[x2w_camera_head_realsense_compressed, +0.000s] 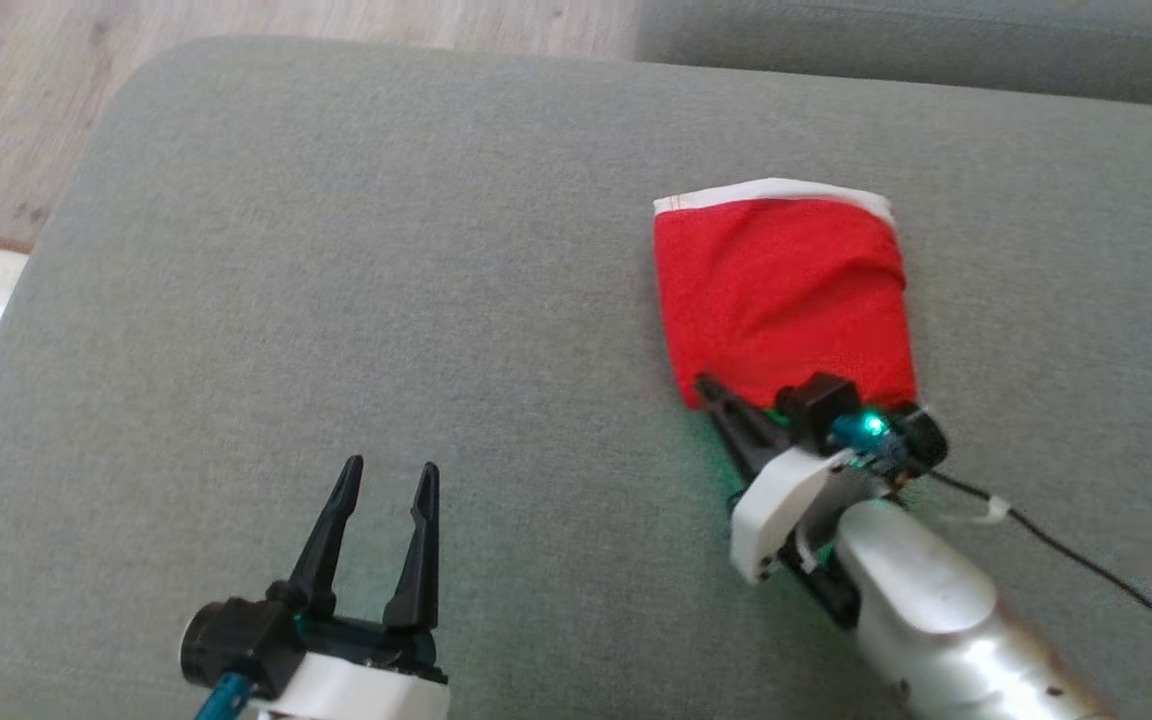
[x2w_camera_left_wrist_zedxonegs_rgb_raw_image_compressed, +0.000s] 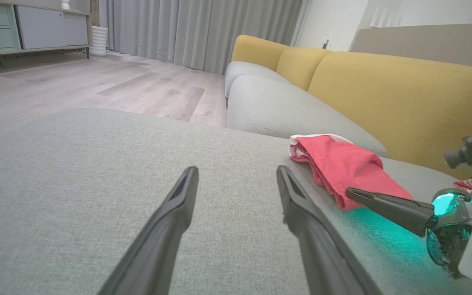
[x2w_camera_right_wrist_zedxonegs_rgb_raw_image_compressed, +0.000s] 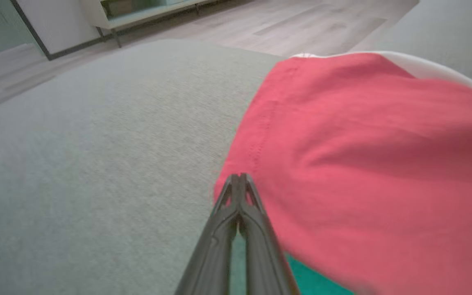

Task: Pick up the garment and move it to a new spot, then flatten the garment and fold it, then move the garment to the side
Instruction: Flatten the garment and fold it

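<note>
Nearest, at the lower left of the head view: left tool (x2w_camera_head_realsense_compressed: 391, 466), two dark fingers spread wide with nothing between them. Points up that view, over the bare grey sofa seat (x2w_camera_head_realsense_compressed: 336, 250). From its own wrist view, left tool (x2w_camera_left_wrist_zedxonegs_rgb_raw_image_compressed: 237, 170) again with the same wide gap and only sofa seat (x2w_camera_left_wrist_zedxonegs_rgb_raw_image_compressed: 76, 184) past the tips.

To the right and a little farther: silver forearm (x2w_camera_head_realsense_compressed: 936, 620) of the right arm, with a green light (x2w_camera_head_realsense_compressed: 873, 425) glowing at the wrist and tinting the seat under it. Thin black cable (x2w_camera_head_realsense_compressed: 1086, 565) trailing off toward the right edge. Right tool (x2w_camera_head_realsense_compressed: 708, 388) with fingers pressed tight together, tips at the near left corner of the garment (x2w_camera_head_realsense_compressed: 786, 300). From the right wrist view, right tool (x2w_camera_right_wrist_zedxonegs_rgb_raw_image_compressed: 239, 177) with tips meeting right at the hem of the garment (x2w_camera_right_wrist_zedxonegs_rgb_raw_image_compressed: 363, 164); cannot tell whether any cloth sits caught between them. From the left wrist view, right tool (x2w_camera_left_wrist_zedxonegs_rgb_raw_image_compressed: 350, 191) lying low along the seat, tip against the near edge of the garment (x2w_camera_left_wrist_zedxonegs_rgb_raw_image_compressed: 342, 164).

Beyond those tips: red garment lying on the seat, right of centre, bunched into a rough rectangle with soft folds, white band (x2w_camera_head_realsense_compressed: 776, 190) along its far edge. Well apart from the left tool.

Farthest: yellow back cushions (x2w_camera_left_wrist_zedxonegs_rgb_raw_image_compressed: 404, 94), pale wood floor (x2w_camera_left_wrist_zedxonegs_rgb_raw_image_compressed: 96, 78), grey curtains (x2w_camera_left_wrist_zedxonegs_rgb_raw_image_compressed: 203, 28).
</note>
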